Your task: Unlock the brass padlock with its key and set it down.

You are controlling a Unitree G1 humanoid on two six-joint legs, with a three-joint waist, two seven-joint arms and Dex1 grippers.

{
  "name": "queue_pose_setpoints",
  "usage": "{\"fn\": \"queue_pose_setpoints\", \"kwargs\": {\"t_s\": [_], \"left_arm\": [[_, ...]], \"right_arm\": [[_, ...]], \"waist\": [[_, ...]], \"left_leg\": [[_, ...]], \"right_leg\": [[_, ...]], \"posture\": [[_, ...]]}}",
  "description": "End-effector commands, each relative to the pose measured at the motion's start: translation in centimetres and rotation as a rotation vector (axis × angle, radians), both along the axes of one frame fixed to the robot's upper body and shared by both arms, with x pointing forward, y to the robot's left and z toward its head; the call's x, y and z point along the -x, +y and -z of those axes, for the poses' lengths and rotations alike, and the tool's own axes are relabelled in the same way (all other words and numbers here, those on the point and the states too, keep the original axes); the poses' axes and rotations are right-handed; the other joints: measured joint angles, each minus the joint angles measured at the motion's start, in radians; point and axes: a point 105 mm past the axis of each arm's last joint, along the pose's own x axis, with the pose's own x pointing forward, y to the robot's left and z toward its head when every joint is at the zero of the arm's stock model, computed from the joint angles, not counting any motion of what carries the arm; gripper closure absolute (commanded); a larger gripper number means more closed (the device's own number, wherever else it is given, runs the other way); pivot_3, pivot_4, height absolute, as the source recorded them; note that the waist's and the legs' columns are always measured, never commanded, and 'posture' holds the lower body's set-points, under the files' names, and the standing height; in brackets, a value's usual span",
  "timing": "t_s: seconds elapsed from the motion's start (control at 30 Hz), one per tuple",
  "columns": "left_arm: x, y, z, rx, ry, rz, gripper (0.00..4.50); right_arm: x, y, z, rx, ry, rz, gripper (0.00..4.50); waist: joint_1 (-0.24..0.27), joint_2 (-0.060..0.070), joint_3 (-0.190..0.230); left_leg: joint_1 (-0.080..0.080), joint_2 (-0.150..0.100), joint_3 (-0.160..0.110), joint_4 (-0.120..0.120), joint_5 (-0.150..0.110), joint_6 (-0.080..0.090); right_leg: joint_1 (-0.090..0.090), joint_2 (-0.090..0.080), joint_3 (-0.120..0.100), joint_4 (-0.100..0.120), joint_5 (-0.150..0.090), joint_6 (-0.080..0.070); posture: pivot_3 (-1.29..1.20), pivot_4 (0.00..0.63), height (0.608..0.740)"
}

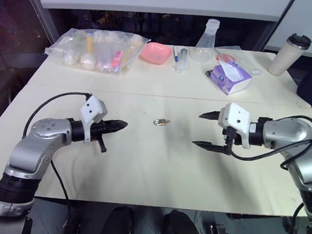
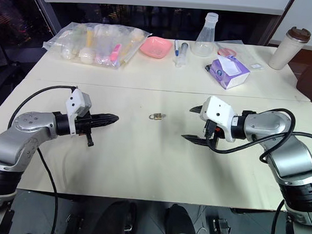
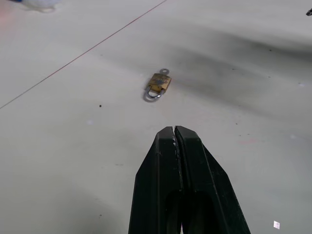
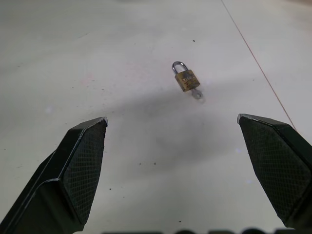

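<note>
The brass padlock [image 1: 161, 122] lies flat on the cream table [image 1: 153, 164] between my two arms, its silvery shackle closed and a small silvery key [image 4: 196, 93] sticking out of its base. My left gripper [image 1: 125, 124] hovers to its left, shut with nothing in it, tips aimed at the padlock [image 3: 159, 84]. To the right my right gripper [image 1: 197, 129] stands wide open and empty, its fingers [image 4: 83, 161] framing the padlock [image 4: 186, 79] from a distance. Neither gripper touches it.
At the table's far side lie a clear bag of items [image 1: 96, 49], a pink bowl [image 1: 154, 53], a glass flask [image 1: 205, 43], a purple-and-white box [image 1: 231, 77] and a travel cup [image 1: 288, 54]. Black cables hang from both arms.
</note>
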Motion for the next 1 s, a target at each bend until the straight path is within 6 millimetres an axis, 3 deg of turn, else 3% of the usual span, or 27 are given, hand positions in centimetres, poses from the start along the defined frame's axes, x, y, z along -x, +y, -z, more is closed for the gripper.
{"fn": "queue_pose_setpoints", "kwargs": {"t_s": [0.03,0.67,1.0], "left_arm": [[0.7,-0.4,-1.0,0.011,-0.019,0.052,4.5],[1.1,0.3,-0.6,-0.034,-0.034,0.036,4.5],[1.0,0.8,-0.5,-0.055,-0.042,0.031,4.5]], "right_arm": [[-0.1,0.5,-0.7,0.006,-0.042,-0.023,0.07],[-1.2,1.1,-0.6,-0.062,-0.044,-0.038,0.07],[-4.1,3.5,2.1,-0.072,0.056,-0.136,0.07]], "waist": [[0.0,0.0,0.0],[-0.005,0.0,0.0],[-0.021,0.0,0.0]], "left_leg": [[0.0,0.0,0.0,0.0,0.0,0.0],[0.0,0.0,0.0,0.0,0.0,0.0],[0.0,0.0,0.0,-0.001,0.0,0.0]], "right_leg": [[0.0,0.0,0.0,0.0,0.0,0.0],[-0.001,0.0,0.0,0.0,0.0,0.0],[-0.001,0.0,0.0,0.0,0.0,0.0]], "posture": [[0.0,0.15,0.715],[0.0,0.15,0.715],[0.0,0.15,0.715]]}}
